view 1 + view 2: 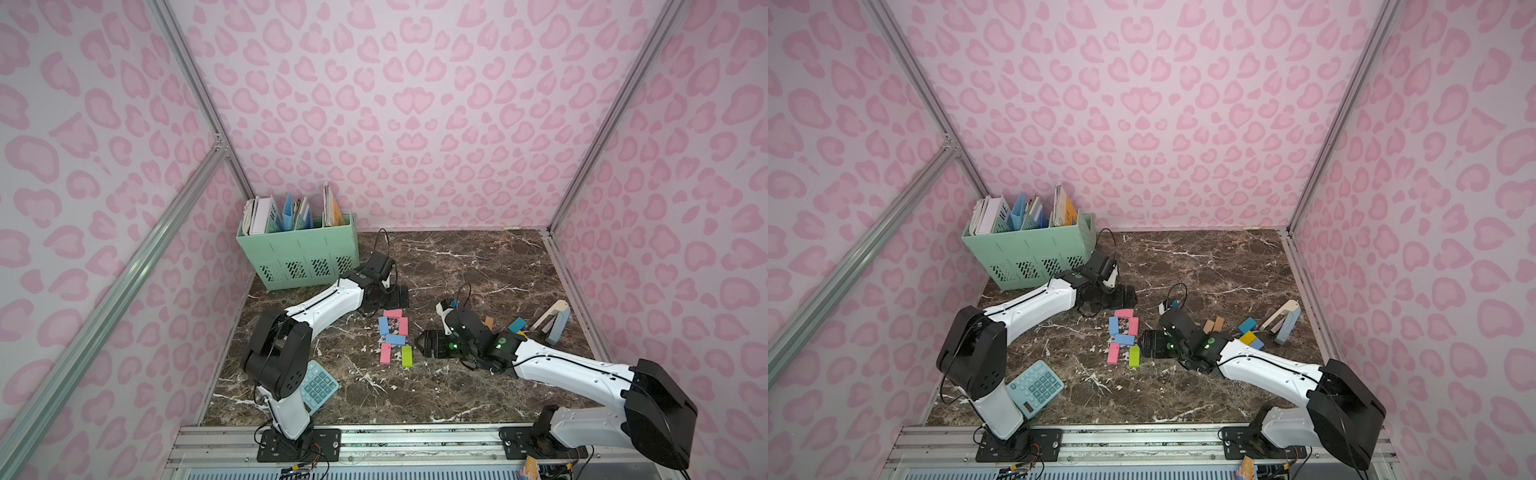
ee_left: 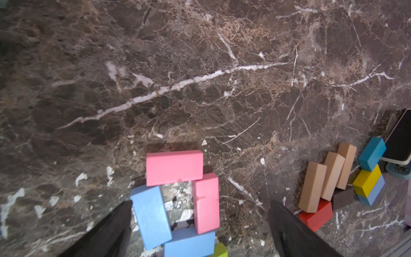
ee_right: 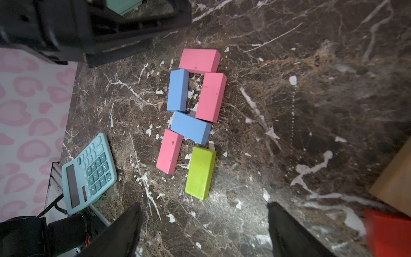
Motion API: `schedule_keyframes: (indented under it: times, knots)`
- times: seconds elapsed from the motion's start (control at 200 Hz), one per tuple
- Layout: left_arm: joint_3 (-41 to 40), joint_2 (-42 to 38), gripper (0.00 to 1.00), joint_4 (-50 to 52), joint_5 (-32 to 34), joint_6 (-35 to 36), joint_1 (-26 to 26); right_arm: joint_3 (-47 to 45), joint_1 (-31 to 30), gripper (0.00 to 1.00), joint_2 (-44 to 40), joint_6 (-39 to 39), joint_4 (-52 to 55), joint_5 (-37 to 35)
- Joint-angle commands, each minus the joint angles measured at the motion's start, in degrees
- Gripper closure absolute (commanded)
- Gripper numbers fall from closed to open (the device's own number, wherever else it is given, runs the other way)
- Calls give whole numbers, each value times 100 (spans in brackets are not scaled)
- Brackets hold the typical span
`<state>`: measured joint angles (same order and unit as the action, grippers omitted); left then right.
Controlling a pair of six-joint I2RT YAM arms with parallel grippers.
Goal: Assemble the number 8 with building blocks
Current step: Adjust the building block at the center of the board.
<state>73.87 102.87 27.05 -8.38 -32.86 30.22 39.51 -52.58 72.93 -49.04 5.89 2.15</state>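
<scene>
— Starting from the left, what's there?
— A mint file holder (image 1: 297,257) stands in the far corner, and there's a light-blue calculator (image 1: 318,384) by the left arm's base. The left gripper (image 1: 390,297) hangs over the far end of the figure, spread wide and holding nothing.
— And the building blocks (image 3: 195,120)?
— They lie flat mid-table on the marble top (image 1: 478,266). The top pink block (image 1: 392,313) caps the figure. Under it the left blue block (image 1: 383,326) and the right pink block (image 1: 402,326) form the sides. The slanted blue block (image 1: 395,339) crosses beneath them and closes the upper loop. Nearer us, the lower pink block (image 1: 385,353) and the green block (image 1: 407,356) lie side by side with a gap between them, so that loop is open toward the arms.
— And the right gripper?
— The right gripper (image 1: 426,343) is just beside the green block, not touching it. Its fingers (image 3: 124,229) are wide apart and empty.
— What's farther right?
— Spare blocks (image 2: 333,178) in a heap: bare wood, red, brown, teal and yellow. They're near a pale-blue desk tool (image 1: 557,322).
</scene>
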Motion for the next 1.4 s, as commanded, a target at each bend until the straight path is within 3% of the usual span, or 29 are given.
schedule_keyframes:
  times: [0.0, 0.65, 1.395]
  knots:
    - [118, 203, 2, -126, -172, -27, -7, -177, 39, 10, -186, 56, -318, 28]
    - [627, 905, 2, 39, -539, 149, -104, -1498, 381, 5, -1748, -211, -1434, 277]
    - [718, 1157, 2, -60, -451, 160, -117, -2153, 556, 2, -2769, -501, -1614, 290]
